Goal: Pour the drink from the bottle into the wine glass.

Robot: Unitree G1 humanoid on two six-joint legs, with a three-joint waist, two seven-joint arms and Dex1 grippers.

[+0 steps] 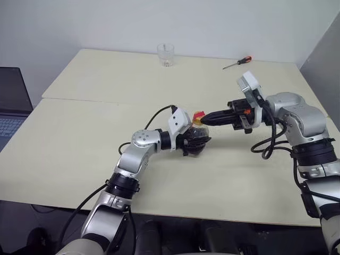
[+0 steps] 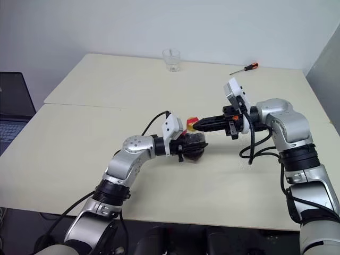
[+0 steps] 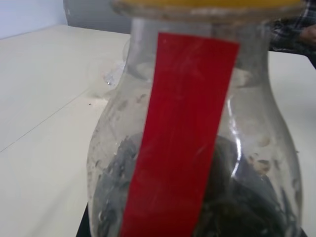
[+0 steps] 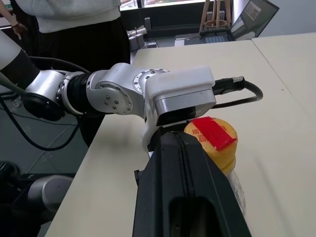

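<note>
The bottle (image 1: 197,139) stands upright above the middle of the table, with my left gripper (image 1: 192,143) shut around its round body. Its red label strip (image 3: 182,128) faces the left wrist camera, and the dark drink (image 3: 242,197) lies low inside. The yellow-orange cap (image 4: 211,140) with red tape on top is still on the neck. My right gripper (image 1: 206,120) reaches in level from the right, its black fingers (image 4: 168,163) pressed together, tips against the side of the cap. The wine glass is at the table's far edge.
The wine glass, short and clear, stands at the table's far edge. A red-handled screwdriver (image 1: 237,62) lies at the back right. A laptop (image 1: 10,106) sits off the table's left side. A person (image 4: 74,19) stands beyond the table in the right wrist view.
</note>
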